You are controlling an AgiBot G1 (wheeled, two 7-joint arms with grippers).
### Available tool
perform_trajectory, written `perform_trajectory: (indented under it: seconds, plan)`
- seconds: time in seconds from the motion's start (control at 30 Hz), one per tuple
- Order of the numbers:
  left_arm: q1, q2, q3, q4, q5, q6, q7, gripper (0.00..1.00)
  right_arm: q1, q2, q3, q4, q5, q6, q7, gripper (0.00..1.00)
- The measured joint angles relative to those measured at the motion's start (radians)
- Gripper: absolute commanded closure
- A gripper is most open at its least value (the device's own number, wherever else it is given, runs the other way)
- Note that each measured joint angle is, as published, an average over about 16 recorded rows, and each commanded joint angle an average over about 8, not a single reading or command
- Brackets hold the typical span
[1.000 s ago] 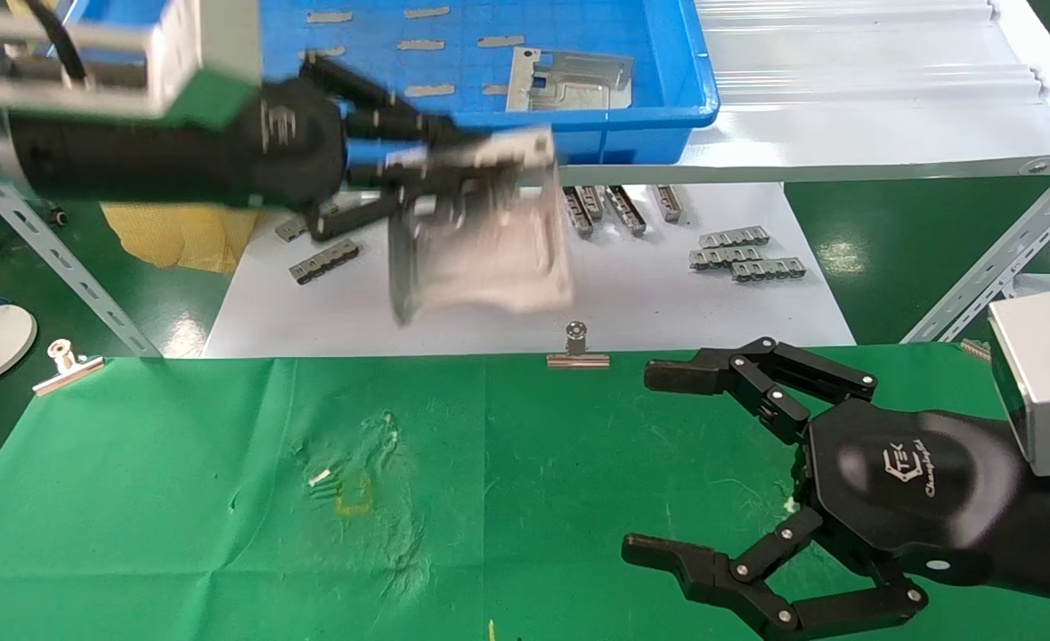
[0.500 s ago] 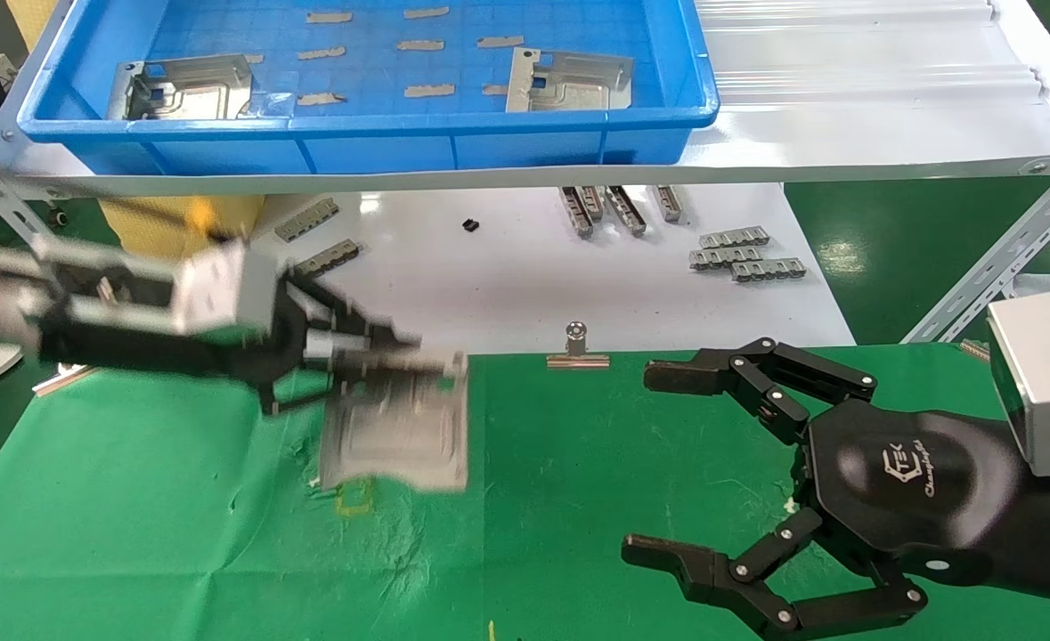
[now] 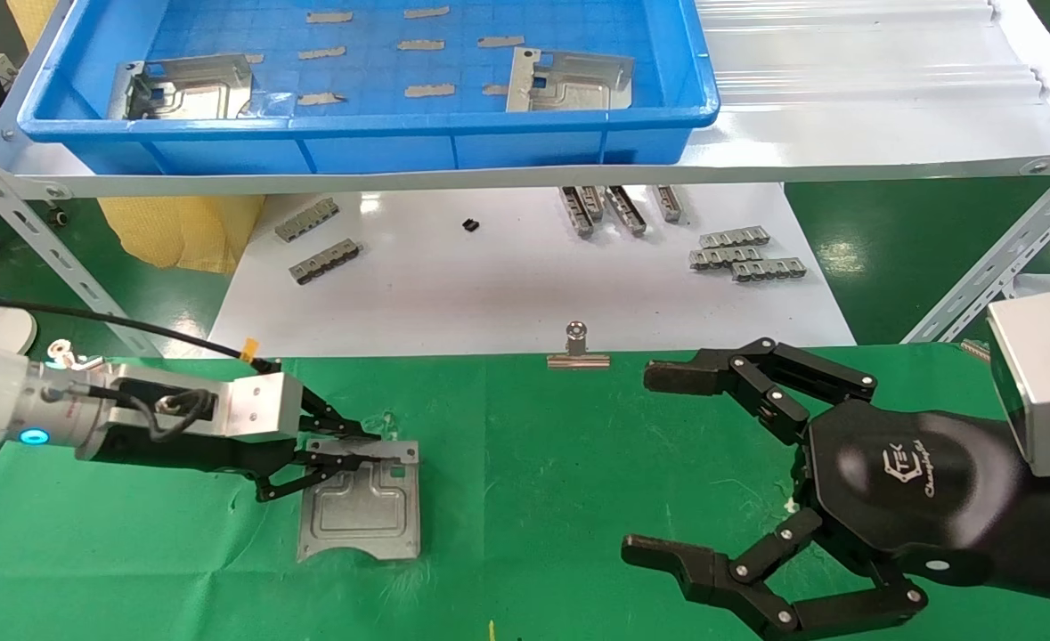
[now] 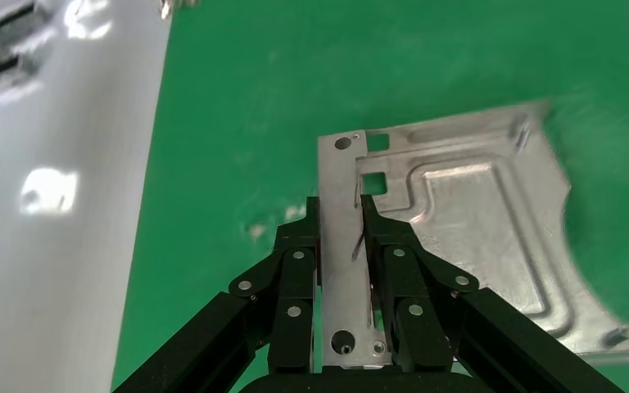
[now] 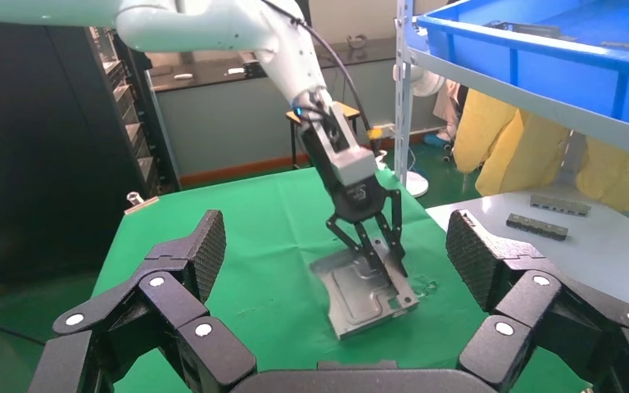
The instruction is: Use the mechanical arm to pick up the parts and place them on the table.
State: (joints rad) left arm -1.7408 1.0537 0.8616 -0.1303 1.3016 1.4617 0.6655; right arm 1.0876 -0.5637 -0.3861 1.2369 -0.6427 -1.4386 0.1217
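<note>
Part (image 3: pixel 362 509) lies on table (image 3: pixel 177 570), left of the right pincer (image 3: pixel 658 463).

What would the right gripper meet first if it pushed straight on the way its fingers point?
Probably the left arm: in the right wrist view it sits between the right gripper's open fingers, further along the table. Green cloth lies between. Depth is unclear.

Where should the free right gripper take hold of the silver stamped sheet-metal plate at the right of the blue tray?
Probably its upturned edge flange, as the left gripper grips the silver stamped plate on the green table. The tray plate lies flat on the blue plastic tray floor, so come from above; the open right gripper would straddle that flange.
</note>
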Motion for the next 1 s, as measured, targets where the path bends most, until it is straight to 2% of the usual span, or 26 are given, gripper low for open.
perform_trajectory:
  seconds: [0.07,0.1,0.27,0.47,0.73,1.0]
  plan:
    - [0.006,0.005,0.000,0.017,0.001,-0.014,0.022,0.08,0.000,0.000,0.000,0.000,0.000,0.000,0.000,0.00]
    - [0.009,0.007,-0.001,0.025,0.001,-0.020,0.033,0.00,0.000,0.000,0.000,0.000,0.000,0.000,0.000,0.00]
    - [0.018,0.011,-0.007,0.053,-0.008,-0.020,0.076,0.00,0.000,0.000,0.000,0.000,0.000,0.000,0.000,0.00]
    - [0.031,0.002,-0.025,0.081,-0.037,0.040,0.089,0.00,0.000,0.000,0.000,0.000,0.000,0.000,0.000,0.00]
    - [0.076,-0.025,-0.076,0.106,-0.116,0.120,0.033,0.00,0.000,0.000,0.000,0.000,0.000,0.000,0.000,0.00]
    - [0.129,-0.052,-0.128,0.111,-0.197,0.141,-0.030,0.00,0.000,0.000,0.000,0.000,0.000,0.000,0.000,0.00]
